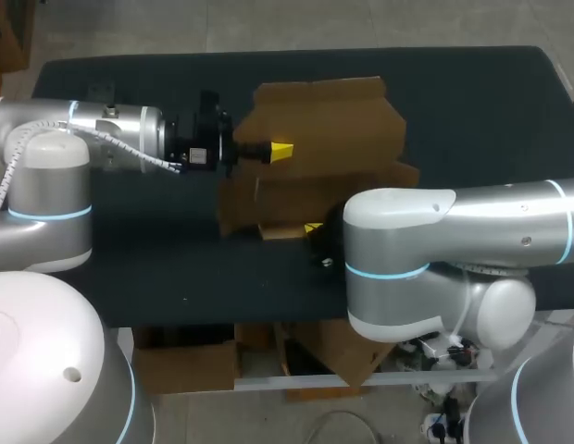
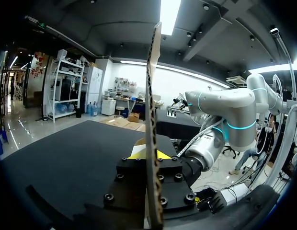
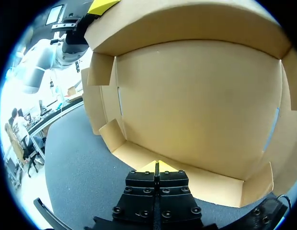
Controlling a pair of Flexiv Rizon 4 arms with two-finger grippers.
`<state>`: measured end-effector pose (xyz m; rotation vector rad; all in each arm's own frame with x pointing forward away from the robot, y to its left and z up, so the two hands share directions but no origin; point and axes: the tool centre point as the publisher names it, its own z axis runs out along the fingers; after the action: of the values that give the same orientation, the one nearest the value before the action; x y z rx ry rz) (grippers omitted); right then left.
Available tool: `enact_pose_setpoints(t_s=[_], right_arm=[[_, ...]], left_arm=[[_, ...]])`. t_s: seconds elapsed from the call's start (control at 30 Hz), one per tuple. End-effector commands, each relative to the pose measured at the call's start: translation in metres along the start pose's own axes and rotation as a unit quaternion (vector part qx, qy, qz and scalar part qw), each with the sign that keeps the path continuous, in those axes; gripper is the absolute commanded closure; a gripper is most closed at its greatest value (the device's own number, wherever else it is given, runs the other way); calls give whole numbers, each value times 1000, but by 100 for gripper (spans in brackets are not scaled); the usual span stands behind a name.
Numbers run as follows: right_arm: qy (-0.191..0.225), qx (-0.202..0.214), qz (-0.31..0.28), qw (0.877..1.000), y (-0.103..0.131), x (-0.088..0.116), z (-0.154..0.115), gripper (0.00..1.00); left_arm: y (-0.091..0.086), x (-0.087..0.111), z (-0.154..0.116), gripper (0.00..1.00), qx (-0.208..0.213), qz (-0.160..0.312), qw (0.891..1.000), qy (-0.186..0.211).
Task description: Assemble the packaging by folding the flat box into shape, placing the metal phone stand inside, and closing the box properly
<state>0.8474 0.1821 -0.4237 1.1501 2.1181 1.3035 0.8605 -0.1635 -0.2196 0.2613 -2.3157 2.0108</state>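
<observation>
- The left gripper (image 2: 148,154) is closed on a panel of the cardboard box (image 1: 319,120). In its wrist view the panel runs edge-on between the two fingers, with a yellow tip pressed to each face.
- From that grip the pinched panel rises ahead of the fingers as a thin upright strip. Its corrugated edge faces the camera.
- The right gripper (image 3: 157,166) has its fingers drawn together, with no visible gap between the yellow tips. The tips rest at the near edge of a low flap lying flat on the table (image 1: 157,240). The pictures do not show whether anything is caught between them.
- Just ahead of the right gripper, beyond that low flap, the box stands half formed. A broad back wall rises in front of the fingers, and short side flaps fold inward on both sides of it.
- Above the right gripper the top of that wall curls over towards it. A yellow tip of the left gripper shows at the wall's upper corner.
- In the head view the box sits mid-table between the two grippers. Its far panel stands upright in the left gripper, and its folded part lies between the left gripper and the right one.
- The left arm (image 1: 102,129) comes in level from its side of the table, and its gripper is at the left edge of the box.
- The right arm (image 1: 472,222) comes in from the opposite side. Its bent elbow is over the table's near edge and hides most of its gripper from above.
</observation>
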Motion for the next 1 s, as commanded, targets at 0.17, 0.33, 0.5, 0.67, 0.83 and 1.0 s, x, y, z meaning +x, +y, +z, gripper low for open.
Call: enact_pose_setpoints(t_s=[0.17,0.33,0.5,0.67,0.83,1.0], right_arm=[[-53,-32,-11,998,1,15,-22,100],[-27,-38,-10,999,3,19,-39,100],[-6,-41,-12,999,2,20,-56,100],[18,-41,-23,999,0,18,-74,100],[45,-37,-28,998,-3,11,-88,100],[64,-34,-37,997,-7,3,-101,100]], left_arm=[[3,0,1,100,0,0,1000,0],[3,0,1,100,0,0,1000,0],[3,0,1,100,0,0,1000,0],[3,0,1,100,0,0,1000,0],[3,0,1,100,0,0,1000,0],[3,0,1,100,0,0,1000,0]])
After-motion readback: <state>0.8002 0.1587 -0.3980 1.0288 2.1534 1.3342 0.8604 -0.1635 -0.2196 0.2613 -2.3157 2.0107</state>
